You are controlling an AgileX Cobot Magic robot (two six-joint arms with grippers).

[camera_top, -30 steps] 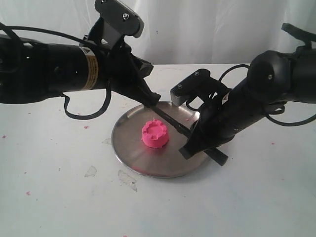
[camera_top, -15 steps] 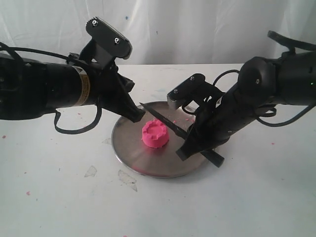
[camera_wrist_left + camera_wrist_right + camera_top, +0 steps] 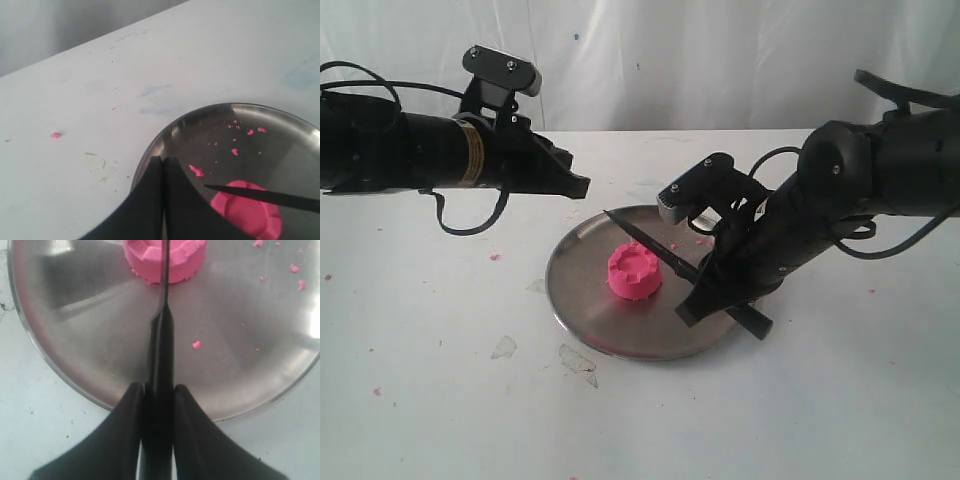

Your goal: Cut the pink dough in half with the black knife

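Observation:
The pink dough (image 3: 635, 271) sits whole, with its notched top, on the round steel plate (image 3: 590, 310). My right gripper (image 3: 705, 295) is shut on the handle of the black knife (image 3: 655, 246), whose blade slants up over the dough with its tip to the far left. In the right wrist view the black knife (image 3: 162, 325) runs straight from my fingers (image 3: 131, 405) across the pink dough (image 3: 180, 260). My left gripper (image 3: 578, 185) is shut and empty, above the table beyond the plate's far left rim. Its wrist view shows the shut left gripper (image 3: 163, 161), the knife tip (image 3: 260, 196) and the dough (image 3: 250, 215).
Tiny pink crumbs (image 3: 196, 171) lie on the far part of the plate (image 3: 280, 120), and a few pink specks (image 3: 494, 257) dot the white table. Two clear scraps (image 3: 575, 358) lie on the table in front of the plate. A white curtain hangs behind.
My left gripper has drawn back from the knife blade, down and to the left, away from the plate. The right gripper and knife have barely moved.

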